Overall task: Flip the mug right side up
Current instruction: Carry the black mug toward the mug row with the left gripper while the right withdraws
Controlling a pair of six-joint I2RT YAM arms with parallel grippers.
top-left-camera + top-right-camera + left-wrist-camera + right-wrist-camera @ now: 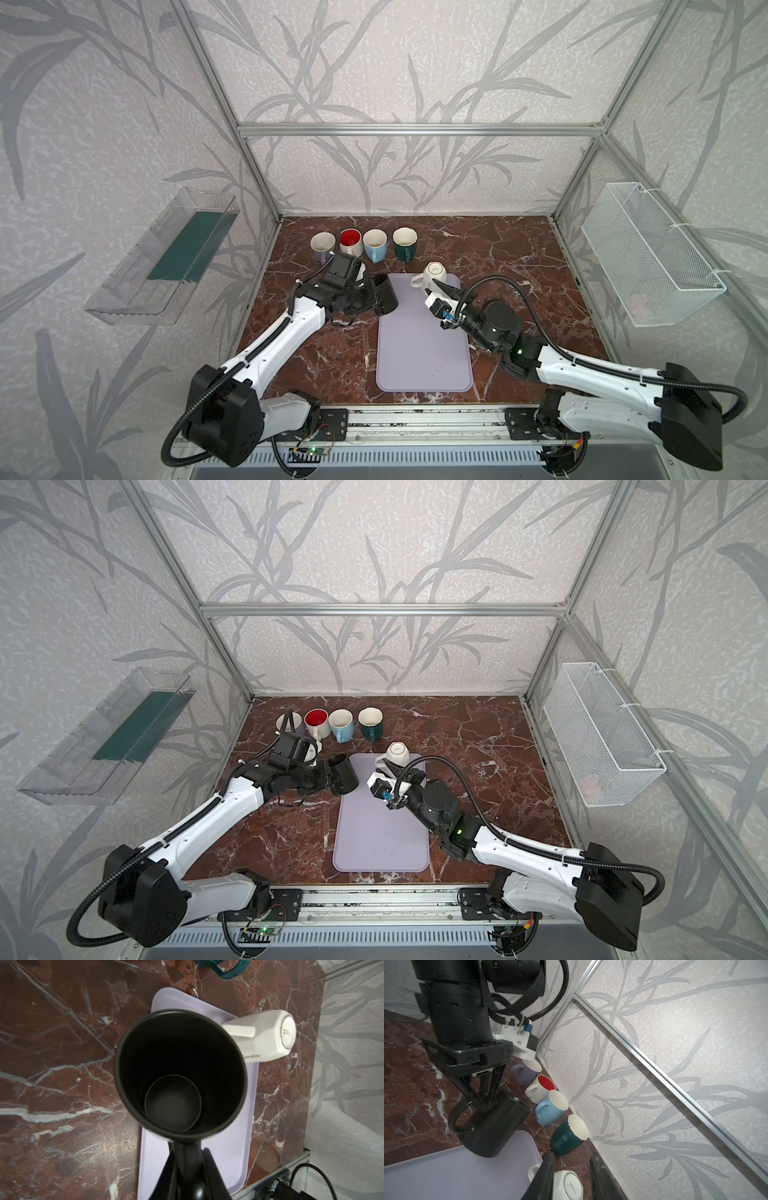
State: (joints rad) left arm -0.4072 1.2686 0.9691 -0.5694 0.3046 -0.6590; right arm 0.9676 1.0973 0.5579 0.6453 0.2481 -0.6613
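left gripper [485, 1103], clamped on the black mug [386, 297] by its handle, holds it tilted just left of centre in both top views, at the tray [424, 353] corner, mouth leaning toward the frame's top, base lowest, nearly righted i'd say.

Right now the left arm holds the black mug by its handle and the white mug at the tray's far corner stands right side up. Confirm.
No: the white mug stands upside down, base up, as both top views show. The left arm does hold the black mug by its handle.

Mug [434, 274] on mat [424, 353], mug row [365, 245] behind
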